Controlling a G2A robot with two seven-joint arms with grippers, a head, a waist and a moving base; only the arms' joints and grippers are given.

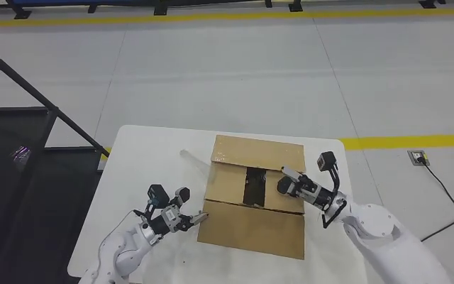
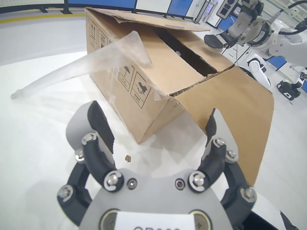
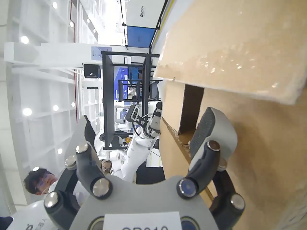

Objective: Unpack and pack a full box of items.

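A brown cardboard box [image 1: 252, 199] stands in the middle of the white table [image 1: 142, 163], its top flaps parted by a dark gap [image 1: 252, 186]. A peeled strip of clear tape [image 2: 72, 66] hangs from the box's edge and trails onto the table. My left gripper [image 1: 195, 216] is open at the box's near left corner, just short of an outward-folded flap [image 2: 227, 125]. In the left wrist view the left gripper [image 2: 156, 125] has nothing between its fingers. My right gripper [image 3: 147, 118] is open over the right flap [image 3: 239, 48], with one finger [image 3: 208, 130] against the cardboard.
A small cardboard crumb [image 2: 127, 159] lies on the table in front of the left gripper. The table's left half is bare apart from the tape strip [image 1: 193, 158]. A black frame [image 1: 35, 99] stands off the table's left side.
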